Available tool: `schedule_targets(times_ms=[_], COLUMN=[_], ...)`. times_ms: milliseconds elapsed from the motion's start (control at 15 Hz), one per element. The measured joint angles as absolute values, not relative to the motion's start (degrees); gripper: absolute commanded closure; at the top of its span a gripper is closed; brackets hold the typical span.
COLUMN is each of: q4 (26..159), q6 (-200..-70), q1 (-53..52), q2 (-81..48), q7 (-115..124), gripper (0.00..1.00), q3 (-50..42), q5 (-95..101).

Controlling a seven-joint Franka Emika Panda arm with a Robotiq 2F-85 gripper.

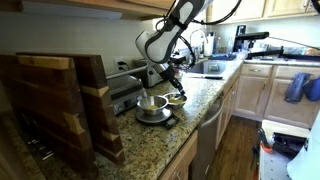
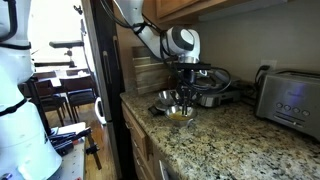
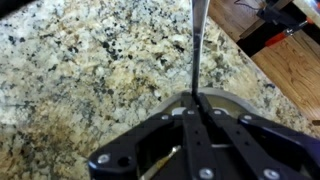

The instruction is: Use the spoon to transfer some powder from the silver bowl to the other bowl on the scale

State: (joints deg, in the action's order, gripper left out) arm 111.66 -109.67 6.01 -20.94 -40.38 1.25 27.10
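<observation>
Steel thin-handled spoon (image 3: 197, 45) pinched tight between closed jaws of black Robotiq gripper (image 3: 195, 100), over speckled granite countertop (image 3: 80, 70).
Hovers by small shiny metal bowl (image 1: 176, 99) holding fine yellowish-tan powder (image 2: 180, 115), just beside larger pale metal bowl (image 1: 150, 104) on flat black scale (image 1: 158, 119). Likely risks: slim handle rotating in pinch and dumping powder on counter; deep scoop shoving small bowl; bumping large bowl off scale. Spoon tip hidden.

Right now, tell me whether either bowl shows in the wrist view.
Yes: that view shows part of the small bowl behind the gripper fingers, and the spoon clamped in the gripper, above the granite counter and some floor.
</observation>
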Motion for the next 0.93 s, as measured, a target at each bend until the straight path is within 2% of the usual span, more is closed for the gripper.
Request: schedule_targets(times_ms=[933], q4=[117.55], q6=[-115.34], q1=[6.61], q2=[-11.17], q7=[-42.6], gripper=[0.97], q3=[0.07], q5=[22.41])
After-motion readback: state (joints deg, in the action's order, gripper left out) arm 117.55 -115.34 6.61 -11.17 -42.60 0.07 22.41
